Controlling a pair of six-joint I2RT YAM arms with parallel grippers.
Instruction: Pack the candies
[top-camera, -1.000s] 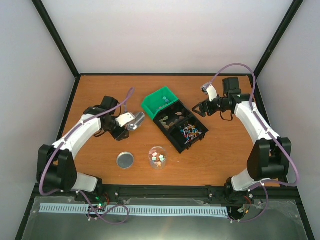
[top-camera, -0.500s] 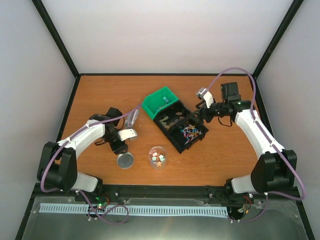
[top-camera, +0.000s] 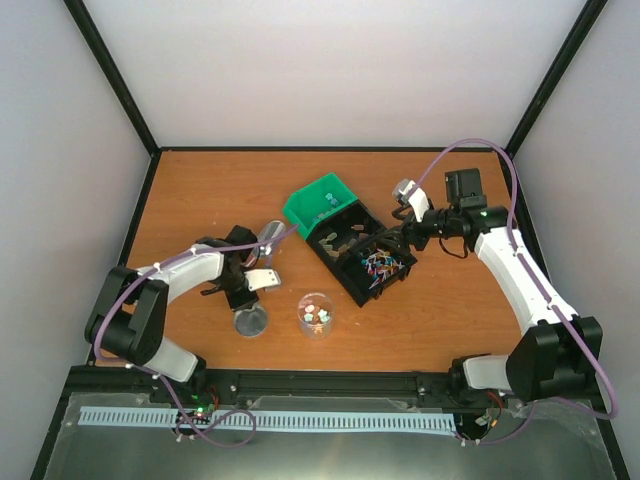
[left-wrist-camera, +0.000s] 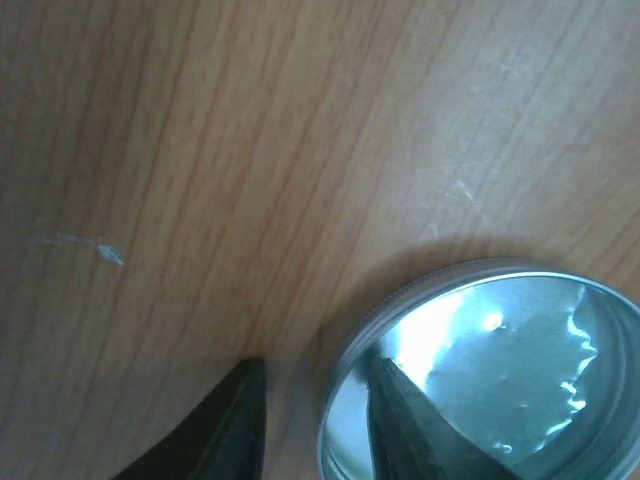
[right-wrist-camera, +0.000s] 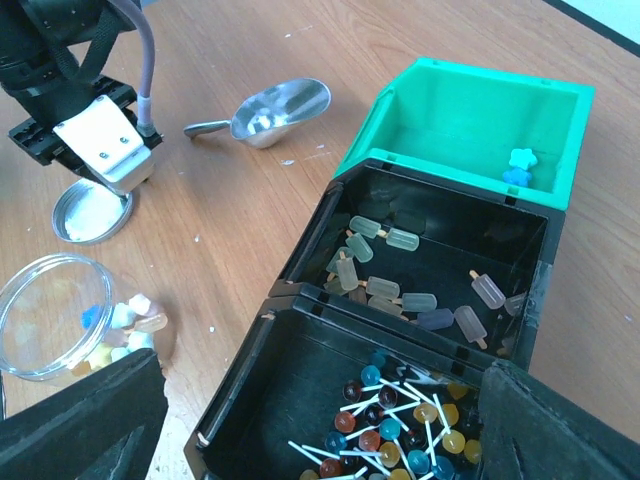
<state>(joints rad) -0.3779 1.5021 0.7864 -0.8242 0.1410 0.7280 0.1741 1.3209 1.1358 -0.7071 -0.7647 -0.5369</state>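
Note:
The candies (top-camera: 317, 316) are small pastel pieces in a clear round jar (top-camera: 316, 300), also seen in the right wrist view (right-wrist-camera: 125, 318). A few blue ones (right-wrist-camera: 518, 168) lie in the green bin (top-camera: 322, 205). The jar's metal lid (top-camera: 250, 321) lies on the table left of the jar. My left gripper (top-camera: 249, 304) is open and low over the lid (left-wrist-camera: 500, 370). One finger (left-wrist-camera: 225, 420) stands outside the rim and the other inside. My right gripper (top-camera: 392, 238) is open and empty, hovering over the black bins (right-wrist-camera: 300, 400).
A metal scoop (top-camera: 270, 233) lies on the table between the left arm and the green bin. The black bins hold translucent popsicle sweets (right-wrist-camera: 400, 290) and lollipops (right-wrist-camera: 400, 420). The wooden table (top-camera: 200, 190) has black frame posts at its edges.
My left gripper has let go of the scoop, which now lies on the table, and has moved near and down onto the lid's rim. My right gripper has risen a little over the black bins.

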